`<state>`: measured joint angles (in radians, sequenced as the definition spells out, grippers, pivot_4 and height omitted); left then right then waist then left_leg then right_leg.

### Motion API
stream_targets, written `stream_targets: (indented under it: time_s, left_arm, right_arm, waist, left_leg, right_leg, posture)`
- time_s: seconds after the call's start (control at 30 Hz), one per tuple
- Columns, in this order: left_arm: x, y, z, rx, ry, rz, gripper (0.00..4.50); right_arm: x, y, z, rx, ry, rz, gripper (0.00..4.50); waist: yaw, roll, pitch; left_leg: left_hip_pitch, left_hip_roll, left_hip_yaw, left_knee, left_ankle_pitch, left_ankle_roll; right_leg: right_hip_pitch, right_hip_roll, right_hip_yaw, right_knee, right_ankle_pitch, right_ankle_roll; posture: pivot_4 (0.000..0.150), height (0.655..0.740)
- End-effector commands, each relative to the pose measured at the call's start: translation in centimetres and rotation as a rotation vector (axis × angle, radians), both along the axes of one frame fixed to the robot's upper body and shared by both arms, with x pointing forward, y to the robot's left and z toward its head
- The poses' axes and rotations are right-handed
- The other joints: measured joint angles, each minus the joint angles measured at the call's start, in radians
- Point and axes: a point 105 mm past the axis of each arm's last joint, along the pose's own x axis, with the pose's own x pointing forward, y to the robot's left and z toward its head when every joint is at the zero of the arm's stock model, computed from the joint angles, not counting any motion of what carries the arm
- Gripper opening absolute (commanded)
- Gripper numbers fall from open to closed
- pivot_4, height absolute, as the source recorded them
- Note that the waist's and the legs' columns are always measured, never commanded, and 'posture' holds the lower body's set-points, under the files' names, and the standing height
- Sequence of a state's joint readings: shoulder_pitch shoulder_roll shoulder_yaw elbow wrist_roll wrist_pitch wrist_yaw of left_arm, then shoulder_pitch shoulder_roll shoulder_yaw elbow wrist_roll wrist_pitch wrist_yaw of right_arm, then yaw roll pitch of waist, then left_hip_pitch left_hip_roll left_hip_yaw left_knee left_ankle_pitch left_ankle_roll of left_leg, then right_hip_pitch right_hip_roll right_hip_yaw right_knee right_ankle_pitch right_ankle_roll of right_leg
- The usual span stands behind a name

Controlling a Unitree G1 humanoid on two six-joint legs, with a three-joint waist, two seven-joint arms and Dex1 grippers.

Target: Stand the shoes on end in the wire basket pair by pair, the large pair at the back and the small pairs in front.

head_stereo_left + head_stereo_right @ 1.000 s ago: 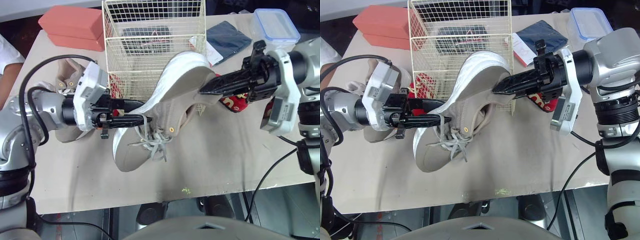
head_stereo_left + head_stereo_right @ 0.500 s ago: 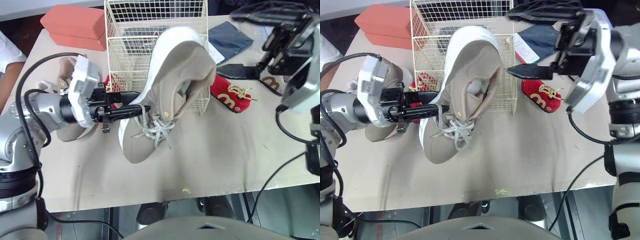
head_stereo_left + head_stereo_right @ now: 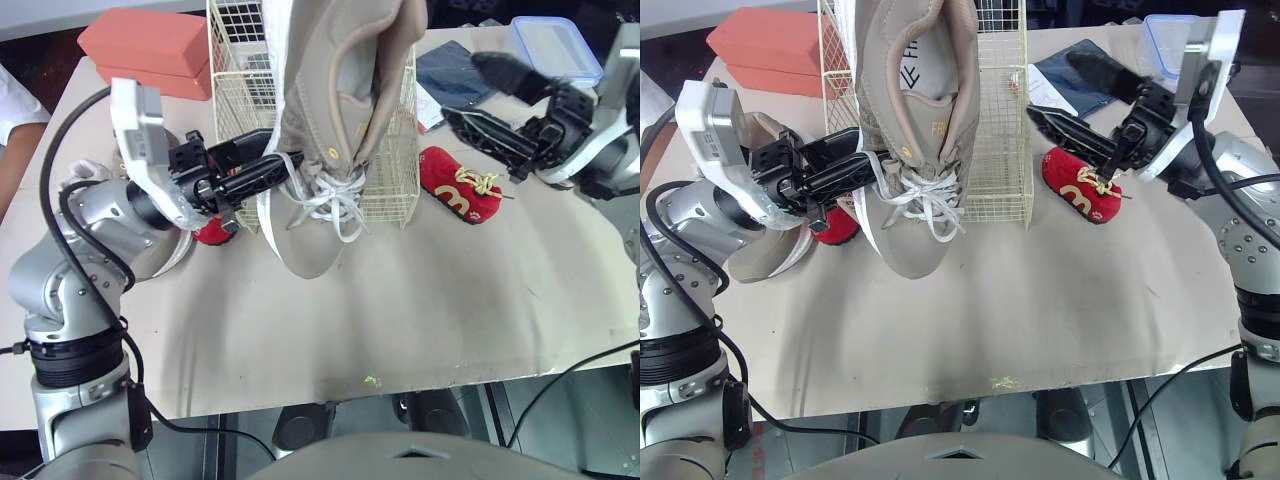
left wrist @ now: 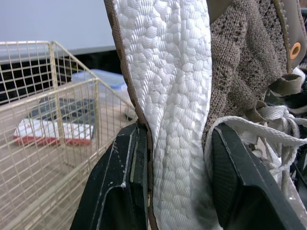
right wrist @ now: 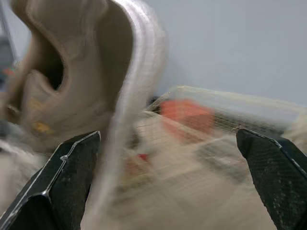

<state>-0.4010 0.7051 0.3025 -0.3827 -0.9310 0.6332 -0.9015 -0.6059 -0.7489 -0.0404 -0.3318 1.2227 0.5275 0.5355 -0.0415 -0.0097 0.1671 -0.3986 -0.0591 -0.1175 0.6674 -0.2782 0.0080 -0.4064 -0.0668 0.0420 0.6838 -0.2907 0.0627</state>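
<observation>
Gripping a large beige shoe (image 3: 335, 110) by its side, the left gripper (image 3: 278, 166) holds it on end, toe down and heel up, just in front of the near wall of the wire basket (image 3: 402, 160), as seen from the head camera; whether the toe touches the table (image 3: 420, 320) cannot be told; the right gripper (image 3: 1052, 85) hangs to the right of the basket with its two fingers spread wide and nothing between them; below it a small red shoe (image 3: 460, 186) lies on the table just beside the basket's right corner; a second small red shoe (image 3: 212, 231) lies by the left arm, touching another beige shoe (image 3: 762, 262) that rests under that arm; an orange box (image 3: 145, 50) sits at the back left, a dark blue cloth (image 3: 452, 72) and a plastic tub (image 3: 552, 45) at the back right; a person's white sleeve (image 3: 12, 98) shows at the left edge. From the left wrist, the black fingers (image 4: 120, 187) are clamped on the shoe, one against its white sole and the other on the knitted upper by the laces; the basket stands alongside. From the right wrist, the fingers (image 5: 67, 177) stand far apart and empty; the beige shoe rises beyond them, blurred, with the basket and the orange box behind.
</observation>
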Motion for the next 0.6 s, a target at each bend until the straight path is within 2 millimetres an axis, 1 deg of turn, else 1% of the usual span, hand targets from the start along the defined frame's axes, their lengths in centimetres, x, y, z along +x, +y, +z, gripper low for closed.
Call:
stream_targets:
  time_s: [0.03,0.13,0.17,0.23,0.43,0.47,0.5,0.53,0.6]
  left_arm:
    - [-0.5,-0.5,1.2,0.0,-0.092,-0.018,1.32]
    - [-0.6,-0.8,1.0,0.0,-0.082,-0.039,1.32]
    - [-0.7,-0.9,1.0,0.0,-0.08,-0.047,1.32]
    - [-0.9,-1.0,0.9,0.002,-0.08,-0.056,1.32]
    - [-0.9,-1.0,0.7,0.022,-0.08,-0.056,1.32]
    - [-0.9,-1.0,0.7,0.021,-0.081,-0.057,1.32]
    - [-1.0,-1.1,0.7,0.021,-0.081,-0.058,1.32]
    - [-1.0,-1.1,0.7,0.022,-0.08,-0.058,1.32]
    - [-1.0,-1.2,0.6,0.024,-0.078,-0.06,1.32]
  right_arm:
    - [-1.0,1.4,2.1,0.076,0.051,0.041,4.5]
    - [-1.5,2.5,2.1,0.079,0.081,0.09,4.5]
    - [-1.4,2.8,1.8,0.069,0.091,0.094,4.5]
    - [-1.4,3.0,1.4,0.064,0.117,0.102,4.5]
    - [-1.3,3.4,1.4,0.054,0.126,0.119,4.5]
    - [-1.2,3.4,1.4,0.048,0.128,0.112,3.98]
    - [-1.1,3.5,1.4,0.044,0.128,0.104,3.69]
    - [-1.1,3.5,1.4,0.045,0.128,0.099,3.27]
    - [-0.9,3.5,1.6,0.054,0.132,0.09,2.21]
  waist:
    - [0.0,0.0,0.0]
    - [0.002,0.0,0.0]
    - [0.003,0.0,0.0]
    - [0.003,0.0,0.0]
    - [0.0,0.0,0.0]
    - [-0.001,0.0,0.0]
    - [-0.002,0.0,0.0]
    - [-0.002,0.0,0.0]
    - [-0.001,0.0,0.0]
  left_leg:
    - [0.0,0.0,0.0,0.0,0.0,0.0]
    - [0.0,0.0,0.0,0.0,0.0,0.0]
    - [0.0,0.0,-0.001,0.0,0.0,0.0]
    - [-0.001,-0.001,-0.001,0.0,0.0,0.0]
    - [-0.001,-0.001,-0.001,0.0,0.0,0.0]
    - [-0.001,-0.001,-0.001,0.0,0.0,0.0]
    - [-0.001,-0.001,-0.001,0.0,0.0,0.0]
    - [-0.001,-0.001,-0.001,0.0,0.0,0.0]
    - [-0.001,-0.001,-0.001,0.0,0.0,0.0]
  right_leg:
    - [0.0,0.0,0.0,0.0,0.0,0.0]
    - [0.0,0.0,-0.001,0.0,0.0,0.0]
    - [0.0,0.0,-0.001,0.0,0.0,0.0]
    - [0.0,0.0,-0.001,-0.001,0.0,0.0]
    - [0.0,0.0,-0.001,-0.001,0.0,0.0]
    - [0.0,0.0,-0.001,-0.001,0.0,0.0]
    - [0.0,0.0,-0.001,-0.001,0.0,0.0]
    - [0.0,0.0,-0.001,-0.001,0.0,0.0]
    - [0.0,0.0,-0.001,-0.001,0.0,0.0]
  posture:
    - [0.15,0.74]
    - [0.15,0.74]
    - [0.15,0.74]
    - [0.15,0.74]
    - [0.15,0.74]
    - [0.15,0.74]
    - [0.15,0.74]
    - [0.15,0.74]
    - [0.15,0.74]
